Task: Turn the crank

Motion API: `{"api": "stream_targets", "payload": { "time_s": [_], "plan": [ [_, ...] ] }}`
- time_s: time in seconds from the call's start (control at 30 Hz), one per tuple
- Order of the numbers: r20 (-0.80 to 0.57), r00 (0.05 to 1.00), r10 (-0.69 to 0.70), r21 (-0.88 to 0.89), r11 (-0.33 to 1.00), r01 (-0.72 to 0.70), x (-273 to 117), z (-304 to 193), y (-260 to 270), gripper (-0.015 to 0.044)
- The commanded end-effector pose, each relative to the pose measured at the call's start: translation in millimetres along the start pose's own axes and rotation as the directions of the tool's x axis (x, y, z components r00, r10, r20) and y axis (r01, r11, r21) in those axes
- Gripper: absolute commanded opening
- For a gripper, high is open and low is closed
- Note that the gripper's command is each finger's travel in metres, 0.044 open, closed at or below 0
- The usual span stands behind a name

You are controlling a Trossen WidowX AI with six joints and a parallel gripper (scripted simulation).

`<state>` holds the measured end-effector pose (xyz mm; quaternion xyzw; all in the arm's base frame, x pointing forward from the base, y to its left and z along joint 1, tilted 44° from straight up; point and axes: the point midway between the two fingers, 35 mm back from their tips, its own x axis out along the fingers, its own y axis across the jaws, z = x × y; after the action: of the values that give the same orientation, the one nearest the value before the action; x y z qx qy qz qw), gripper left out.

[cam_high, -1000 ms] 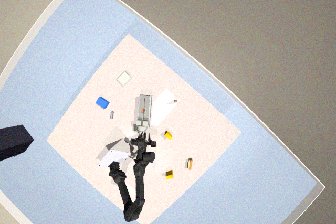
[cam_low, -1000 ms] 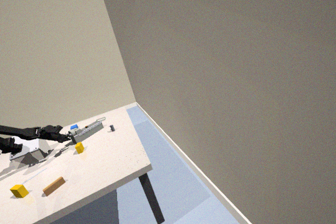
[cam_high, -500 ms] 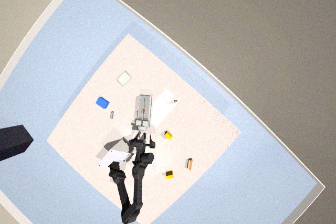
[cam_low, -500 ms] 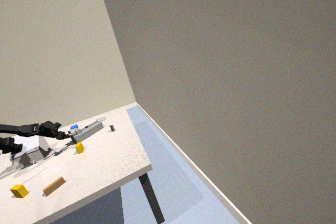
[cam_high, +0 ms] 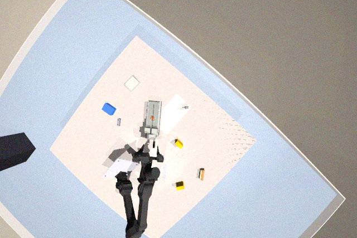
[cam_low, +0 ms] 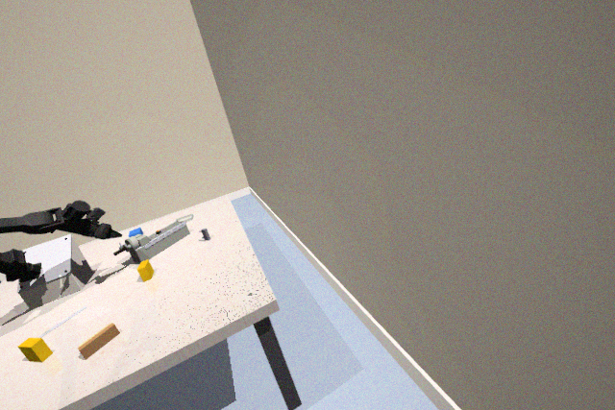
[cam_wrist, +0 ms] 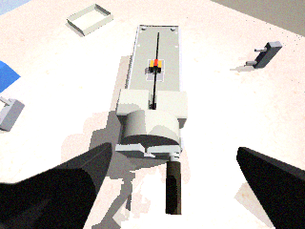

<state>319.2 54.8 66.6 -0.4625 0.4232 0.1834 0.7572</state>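
The grey-green machine [cam_high: 157, 108] [cam_low: 163, 241] [cam_wrist: 138, 72] has a slotted top and a round housing at its near end. The red pointer [cam_high: 152, 118] [cam_wrist: 155, 62] sits in the slot between the two small brass marks, about level with them; a tiny offset cannot be told. The dark crank handle [cam_low: 119, 251] [cam_wrist: 173, 188] sticks out towards the wrist camera, at the right of the housing. My gripper [cam_high: 150, 145] [cam_low: 120, 234] [cam_wrist: 173, 150] is wide open, its fingers apart on either side of the handle in the wrist view, with nothing held.
A blue block [cam_high: 109, 108] [cam_low: 135, 232] and a small grey bracket [cam_high: 118, 121] [cam_wrist: 11, 114] lie left of the machine. A pale square tray is beyond them. Another bracket [cam_high: 186, 107] [cam_wrist: 268, 54] and a yellow block [cam_high: 179, 143] [cam_low: 145, 270] are to the right. A white-topped box [cam_high: 119, 167] [cam_low: 49, 256] stands near the arm.
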Motion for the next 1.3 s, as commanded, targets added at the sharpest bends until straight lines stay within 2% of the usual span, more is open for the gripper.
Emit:
{"api": "stream_targets", "payload": {
  "time_s": [0.0,0.5,1.03,1.27],
  "plan": [
    [0.011,1.000,-0.011,0.004,1.000,0.011,-20,16,-2,0.0440],
    [-0.099,0.989,-0.111,0.158,0.979,0.126,16,53,6,0.0440],
    [-0.166,0.943,-0.289,0.318,0.889,0.329,58,102,34,0.0440],
    [-0.167,0.941,-0.294,0.322,0.886,0.334,85,80,35,0.0440]
  ]
}}
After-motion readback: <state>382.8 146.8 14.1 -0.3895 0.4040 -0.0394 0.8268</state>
